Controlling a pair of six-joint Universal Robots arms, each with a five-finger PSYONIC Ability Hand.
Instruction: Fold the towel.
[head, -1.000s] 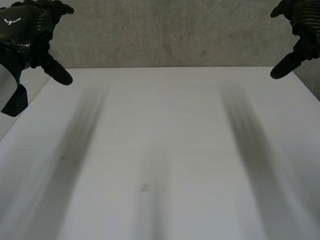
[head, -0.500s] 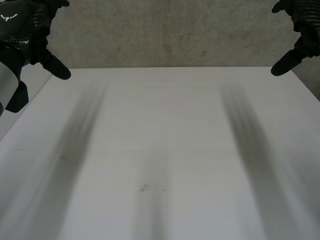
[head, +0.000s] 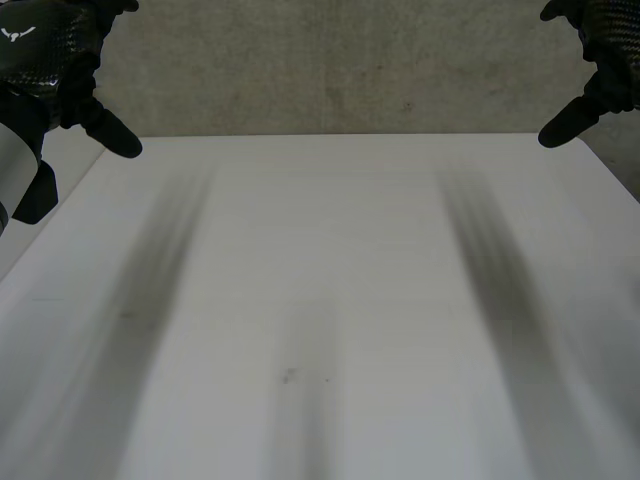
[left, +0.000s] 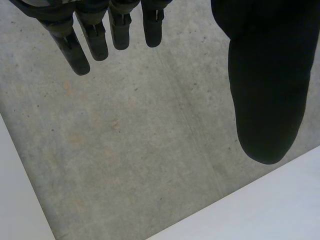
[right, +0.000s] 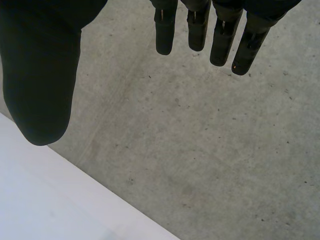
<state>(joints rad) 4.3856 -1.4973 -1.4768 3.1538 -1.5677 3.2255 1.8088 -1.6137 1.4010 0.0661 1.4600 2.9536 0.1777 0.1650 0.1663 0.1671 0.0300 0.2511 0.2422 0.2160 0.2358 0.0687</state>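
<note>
White surface (head: 320, 300) bare where seen. Cannot tell where the towel is, so folding likely not begun. Left hand (head: 45, 60) and right hand (head: 608, 55) hover off its far corners over grey floor (left: 150, 150). Left fingers (left: 82, 50) and right fingers (right: 220, 45) are straight and hold nothing. Since a second ago both hands crept slightly up.

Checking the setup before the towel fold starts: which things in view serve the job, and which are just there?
For the job:
- left hand, open, up near the table's far left corner
- right hand, open, up near its far right corner
- white table, the work surface

Just there:
- grey concrete floor beyond the table's far edge
</note>
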